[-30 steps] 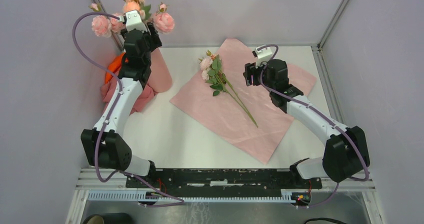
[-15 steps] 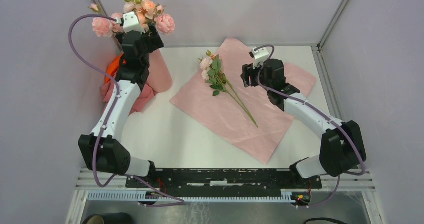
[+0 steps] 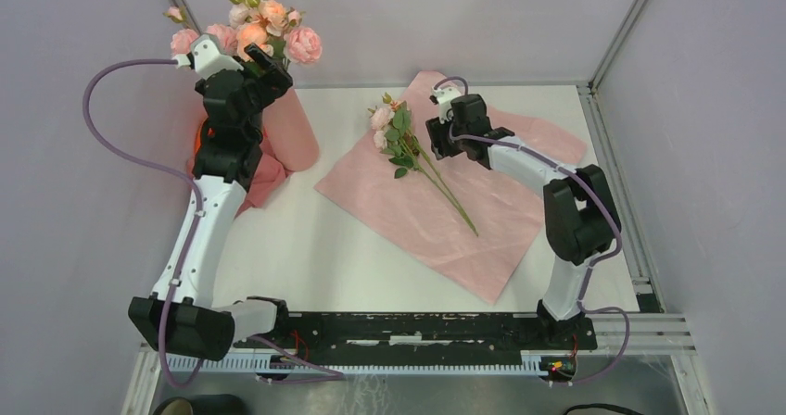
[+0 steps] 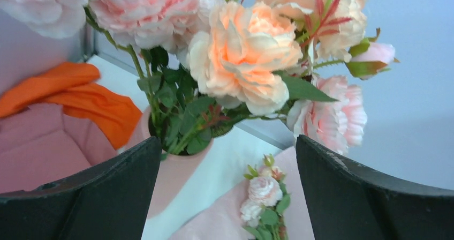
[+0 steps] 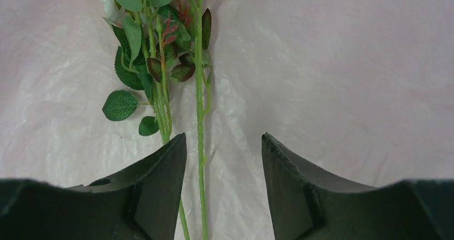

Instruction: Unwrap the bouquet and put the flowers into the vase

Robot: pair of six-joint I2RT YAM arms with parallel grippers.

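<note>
Looking at the vase (image 3: 295, 135) first: we've got it standing at about 10 o'clock on the table (image 3: 306, 257), near the back-left corner. A bunch of pale pink and peachy roses (image 3: 271, 28) sits in it, stems down inside the rim and blooms fanned out above.

The left gripper (image 3: 266, 69) hangs right at those blooms, roughly at the 6 o'clock side of the bunch. Its jaws are spread as wide as they go and nothing is in them. From the left wrist view we're looking between the two fingers straight at the leaves and the vase mouth.

Not all the flowers are in there. A small spray of loose flowers (image 3: 400, 144) lies on the pink sheet (image 3: 445, 225), which is spread flat from the table's middle out toward 2 o'clock. The heads point to 11 o'clock and the thin green stems trail off toward 5 o'clock.

The right gripper (image 5: 224, 138) hovers low over those stems on their 3 o'clock side. Its jaws are apart, and in the wrist view one stem runs down between the fingers. Neither finger touches it.

Just beside the vase at 8 o'clock sit an orange cloth (image 4: 80, 98) and a salmon-pink cloth (image 3: 261, 180), bunched together.
</note>
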